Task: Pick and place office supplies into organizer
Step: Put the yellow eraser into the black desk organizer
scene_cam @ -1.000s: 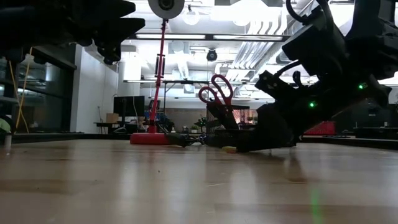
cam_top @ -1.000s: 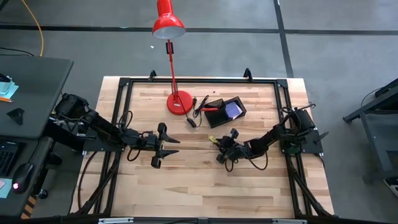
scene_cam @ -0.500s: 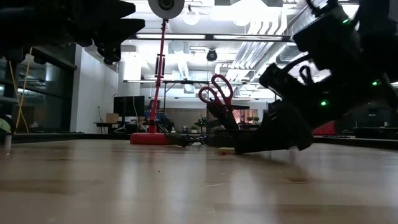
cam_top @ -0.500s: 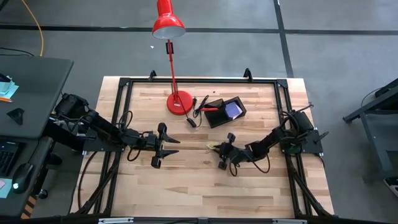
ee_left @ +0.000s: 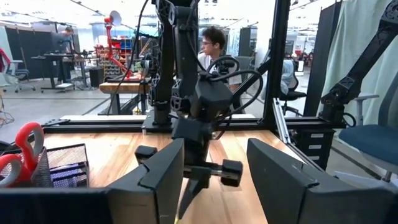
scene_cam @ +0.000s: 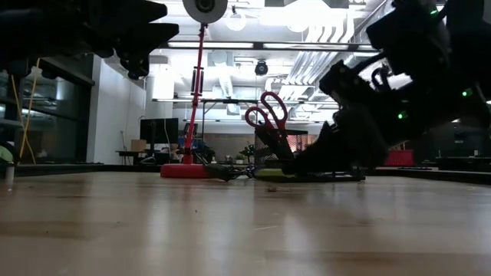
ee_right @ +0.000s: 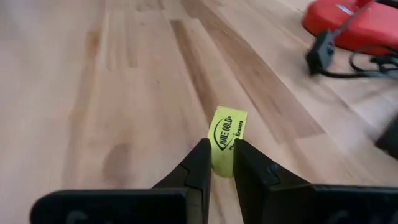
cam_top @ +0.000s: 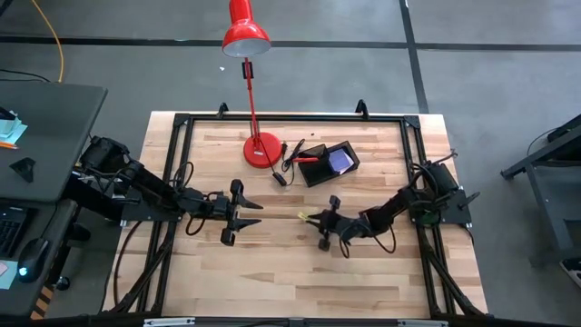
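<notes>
My right gripper (cam_top: 311, 218) is near the table's middle, shut on a small yellow eraser (ee_right: 227, 138), which also shows in the high view (cam_top: 304, 216). The black organizer (cam_top: 329, 164) stands toward the far edge, right of the lamp base. It holds red-handled scissors (cam_top: 309, 158), upright in the low view (scene_cam: 266, 115), and a purple-blue pad (cam_top: 340, 161). I see no pink pad. My left gripper (cam_top: 238, 218) hovers open left of centre, well above the table in the low view. My right gripper pinches the yellow eraser's near end (ee_right: 222, 163) between its two fingertips (ee_right: 200, 165), reaching from the table's right and slanting down. The eraser's printed end sticks out past the fingertips toward the table's left. In the low view it (scene_cam: 268, 175) looks just above the wood.
A red desk lamp has its round base (cam_top: 261, 150) on the far part of the table, its cord and plug (cam_top: 280, 177) lying left of the organizer. A black frame (cam_top: 290, 118) rims the table. Bare wood lies toward the near edge. People sit beyond the table (ee_left: 214, 43).
My right gripper has moved a little toward the table's left and near edge, swinging about. The yellow eraser has gone with it, shifting slightly toward the near edge. In the low view the eraser now sits a little higher than before.
</notes>
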Available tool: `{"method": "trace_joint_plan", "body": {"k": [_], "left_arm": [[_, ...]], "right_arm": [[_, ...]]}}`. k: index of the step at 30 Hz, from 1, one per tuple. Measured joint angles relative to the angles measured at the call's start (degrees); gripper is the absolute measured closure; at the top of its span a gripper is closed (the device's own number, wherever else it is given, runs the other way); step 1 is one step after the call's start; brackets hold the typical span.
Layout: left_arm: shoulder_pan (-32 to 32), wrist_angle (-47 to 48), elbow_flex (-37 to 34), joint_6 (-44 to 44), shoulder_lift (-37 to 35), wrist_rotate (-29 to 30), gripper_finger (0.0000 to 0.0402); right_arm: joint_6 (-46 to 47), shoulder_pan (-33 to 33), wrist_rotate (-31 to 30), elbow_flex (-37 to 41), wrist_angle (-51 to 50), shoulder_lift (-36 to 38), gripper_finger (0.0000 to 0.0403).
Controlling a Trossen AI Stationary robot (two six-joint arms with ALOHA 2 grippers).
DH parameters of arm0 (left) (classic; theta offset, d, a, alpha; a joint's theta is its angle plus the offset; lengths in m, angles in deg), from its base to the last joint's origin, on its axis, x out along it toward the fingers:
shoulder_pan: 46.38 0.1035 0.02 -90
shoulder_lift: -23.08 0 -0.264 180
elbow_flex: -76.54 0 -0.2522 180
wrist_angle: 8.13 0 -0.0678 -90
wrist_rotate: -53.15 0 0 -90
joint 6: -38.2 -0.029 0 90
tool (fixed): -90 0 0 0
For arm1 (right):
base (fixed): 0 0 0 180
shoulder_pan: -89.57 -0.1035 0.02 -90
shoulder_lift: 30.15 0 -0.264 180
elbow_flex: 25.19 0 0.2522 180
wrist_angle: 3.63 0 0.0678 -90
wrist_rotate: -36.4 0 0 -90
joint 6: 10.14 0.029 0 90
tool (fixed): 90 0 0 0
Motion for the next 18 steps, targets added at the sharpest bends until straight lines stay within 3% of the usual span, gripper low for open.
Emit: {"method": "trace_joint_plan", "body": {"k": [18], "left_arm": [[0.0, 0.0, 0.0, -0.4, 0.0, 0.0, 0.0234]], "right_arm": [[-2.7, -0.6, 0.6, -0.1, 5.9, 0.1, 0.0373]]}}
